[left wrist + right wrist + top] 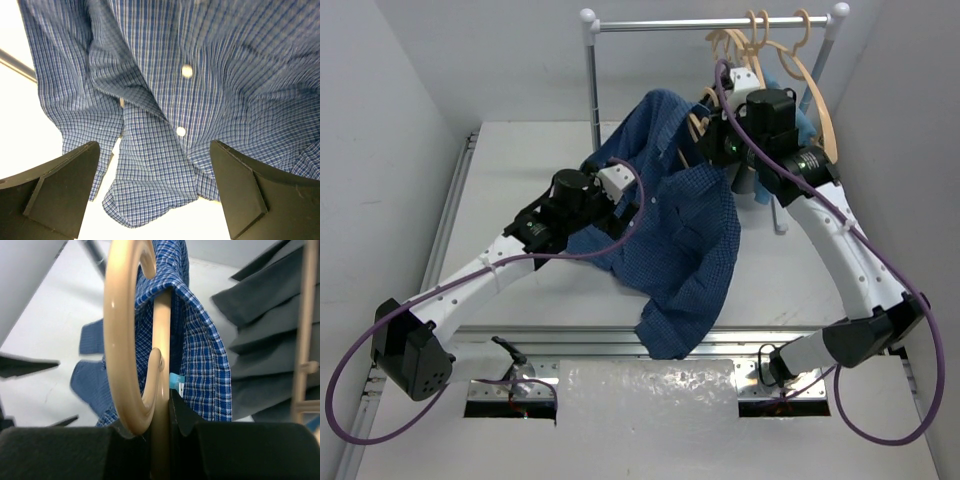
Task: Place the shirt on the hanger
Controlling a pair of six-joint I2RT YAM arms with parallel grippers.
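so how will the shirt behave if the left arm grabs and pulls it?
Probably floppy: the shirt sags in deep folds from the hanger, so only the pinched bit would follow. Likely light, thin fabric that bunches. A hard tug might slide its collar off the smooth hanger, which the right pincer clamps.

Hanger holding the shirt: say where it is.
The hanger sits back right in the top view, below the clothes rail, clamped in the right gripper with the shirt collar over it.
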